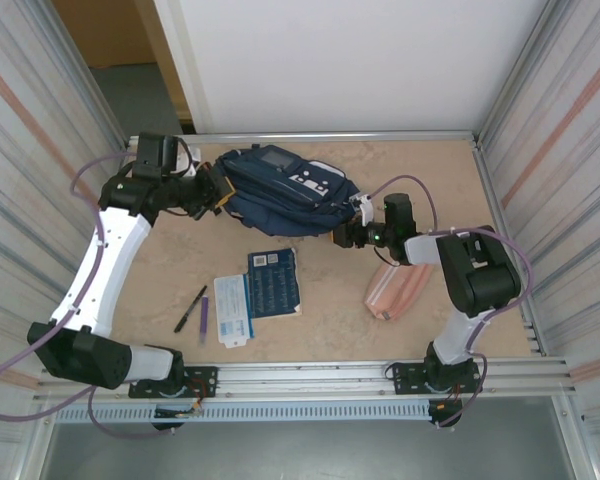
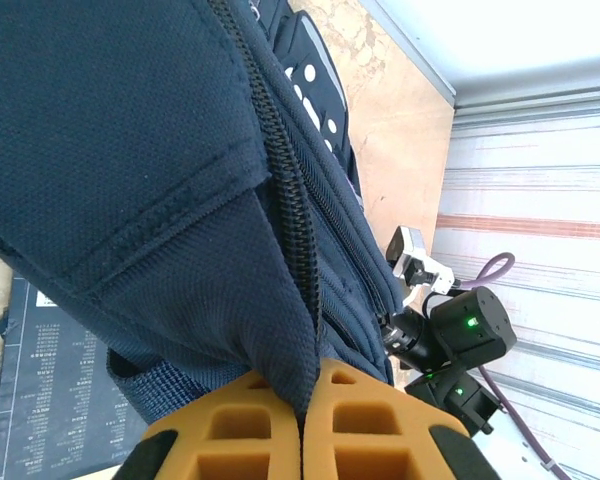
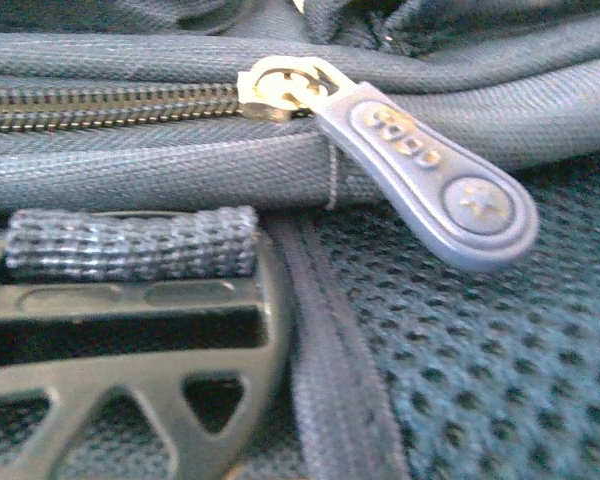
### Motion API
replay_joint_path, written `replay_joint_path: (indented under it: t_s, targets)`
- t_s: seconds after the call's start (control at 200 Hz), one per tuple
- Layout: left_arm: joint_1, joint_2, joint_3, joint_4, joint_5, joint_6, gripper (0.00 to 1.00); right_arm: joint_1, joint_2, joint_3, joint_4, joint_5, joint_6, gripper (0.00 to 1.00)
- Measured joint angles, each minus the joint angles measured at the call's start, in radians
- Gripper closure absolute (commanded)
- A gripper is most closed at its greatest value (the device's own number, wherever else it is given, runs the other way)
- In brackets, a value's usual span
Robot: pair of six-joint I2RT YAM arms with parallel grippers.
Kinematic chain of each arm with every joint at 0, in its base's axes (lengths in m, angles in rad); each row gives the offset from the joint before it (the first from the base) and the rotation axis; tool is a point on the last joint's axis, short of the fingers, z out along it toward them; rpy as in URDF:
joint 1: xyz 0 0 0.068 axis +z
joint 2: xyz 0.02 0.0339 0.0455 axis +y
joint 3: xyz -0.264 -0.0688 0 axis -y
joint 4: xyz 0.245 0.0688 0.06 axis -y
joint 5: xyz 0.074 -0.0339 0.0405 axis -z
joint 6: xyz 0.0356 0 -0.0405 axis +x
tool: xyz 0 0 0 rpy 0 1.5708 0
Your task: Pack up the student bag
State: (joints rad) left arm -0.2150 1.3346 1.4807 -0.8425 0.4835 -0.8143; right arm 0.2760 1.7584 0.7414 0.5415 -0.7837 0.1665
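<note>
Left gripper (image 2: 303, 430) clamps bag (image 1: 280, 185) fabric; right gripper (image 1: 348, 228), width unclear, should pinch zipper pull (image 3: 430, 190) squarely at bag's end.

Overhead view from behind, looking down, both wrist views pressed close against the student bag (image 1: 280, 188)

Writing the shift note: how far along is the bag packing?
Done: nothing looks packed; two pens, two booklets and the pink pouch lie on the table. In hand: the left gripper pinches the fabric of the bag while the right gripper sits by the zip pull. Left: open the zip, load everything.
</note>
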Motion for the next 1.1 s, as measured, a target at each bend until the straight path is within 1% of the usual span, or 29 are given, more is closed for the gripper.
replay_joint_path:
  t_s: [0.035, 0.07, 0.14, 0.2, 0.351, 0.486, 0.802, 0.942, 1.097]
  targets:
    - [0.0, 0.0, 0.006, -0.006, 0.0, 0.005, 1.0, 0.0, -0.008, 0.0, -0.01, -0.004, -0.003, 0.61]
    - [0.002, 0.0, 0.009, -0.009, 0.0, 0.009, 1.0, 0.002, -0.016, 0.0, -0.017, -0.008, -0.005, 0.63]
    - [0.004, 0.0, 0.01, -0.018, 0.007, 0.014, 1.0, 0.002, -0.027, 0.001, -0.025, -0.018, -0.019, 0.77]
    - [0.005, 0.0, 0.01, -0.026, 0.008, 0.02, 1.0, 0.002, -0.033, 0.003, -0.036, -0.026, -0.021, 0.86]
    - [0.006, 0.0, 0.01, -0.029, 0.011, 0.03, 1.0, 0.005, -0.049, 0.008, -0.084, -0.045, -0.027, 1.0]
    - [0.006, 0.0, 0.01, -0.03, 0.01, 0.034, 1.0, 0.013, -0.086, 0.008, -0.145, -0.045, -0.047, 1.0]
    - [0.006, -0.015, -0.008, -0.013, -0.006, 0.043, 1.0, 0.035, -0.192, 0.008, -0.34, 0.01, -0.098, 1.0]
    - [0.006, -0.059, -0.092, 0.047, -0.004, 0.024, 1.0, 0.108, -0.218, 0.029, -0.462, 0.043, -0.119, 1.0]
    - [0.003, -0.079, -0.163, 0.124, -0.006, 0.004, 1.0, 0.196, -0.218, 0.075, -0.554, 0.071, -0.113, 1.0]
